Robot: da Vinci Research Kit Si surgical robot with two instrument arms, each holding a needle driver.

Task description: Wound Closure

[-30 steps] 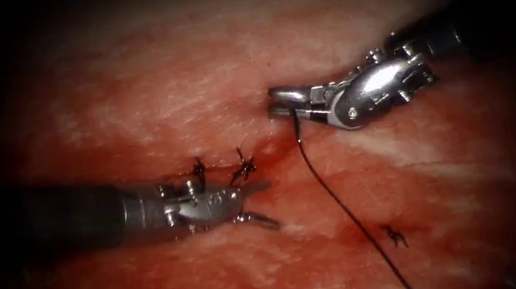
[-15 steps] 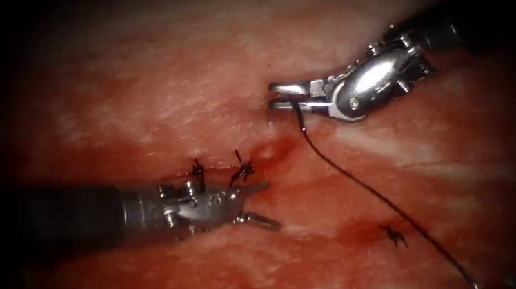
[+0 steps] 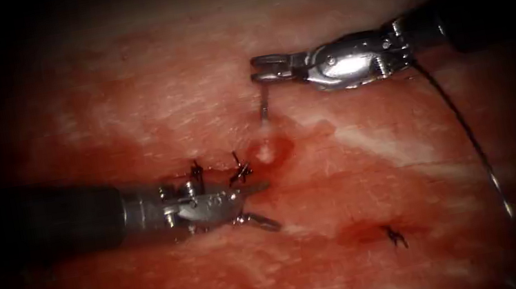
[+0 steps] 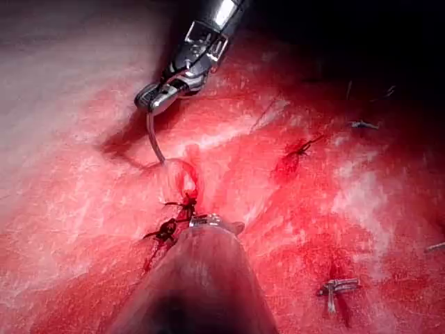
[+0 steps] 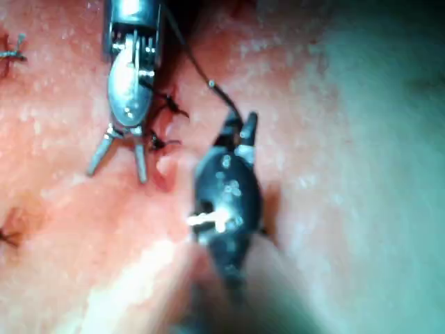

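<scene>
Tissue [image 3: 125,104] carries a cut running across its middle, with two dark knotted stitches [image 3: 217,170] on the cut's left stretch and red fluid [image 3: 321,190] pooled along it. Left arm's tool [image 3: 260,201] lies low on the left part of the tissue, jaws spread apart, holding nothing; it has not shifted over the last second. Just right of the stitches a small pale mound of tissue [image 3: 266,150] is tented up. Needle [image 3: 263,105] stands above that mound: one end clamped, the other end down at the mound's top, seemingly in the tissue; the left wrist view shows its curve [image 4: 153,142] running down to the raised fold. Right arm's tool [image 3: 266,69] has its jaws closed on the needle near its upper end. A second ago this tool sat lower and tilted, with the needle scarcely showing below its jaws; it has since risen and levelled, and more of the needle is now bared, with the tissue lifted under it. Judged, the needle is going in on this bite. Thread [image 3: 465,131] has swung too: it crossed the tissue's middle before, and now hangs off the tool's far side toward the right edge. A separate stitch [image 3: 393,234] sits lower right
</scene>
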